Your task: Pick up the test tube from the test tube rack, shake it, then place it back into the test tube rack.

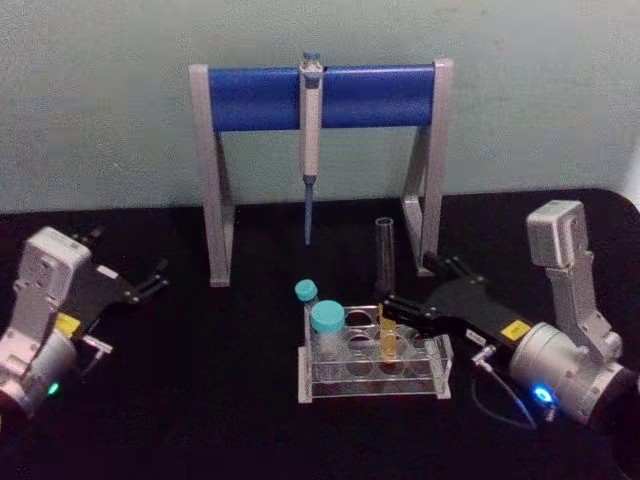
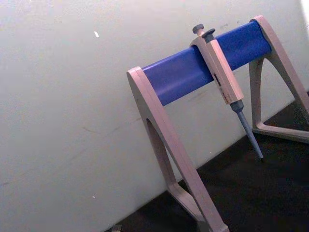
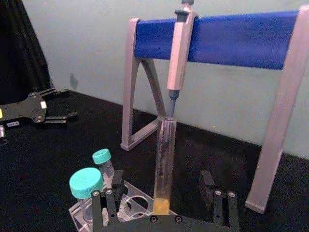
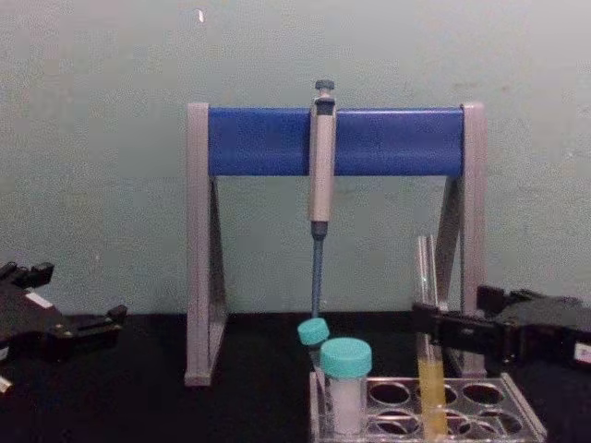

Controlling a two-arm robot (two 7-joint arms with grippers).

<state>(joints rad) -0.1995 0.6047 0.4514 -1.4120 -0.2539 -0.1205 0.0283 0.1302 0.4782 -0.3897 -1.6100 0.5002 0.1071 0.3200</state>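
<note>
Test tube (image 1: 386, 285) is seated in the test tube rack (image 1: 372, 390), straddled by the wide-open right gripper (image 1: 392, 312).
Head view: tube is seen upright in a hole, yellow liquid at the bottom, teal-capped tubes (image 1: 326, 318) to its left. Left gripper (image 1: 153, 280) is parked far left, fingers spread. Right wrist view: tube is framed between both fingers (image 3: 117, 180), with a clear gap on either side. Chest view: right gripper is seen reaching in from the right at the tube's mid-height, above the rack. Pipette stand (image 4: 199, 240) is set behind.
</note>
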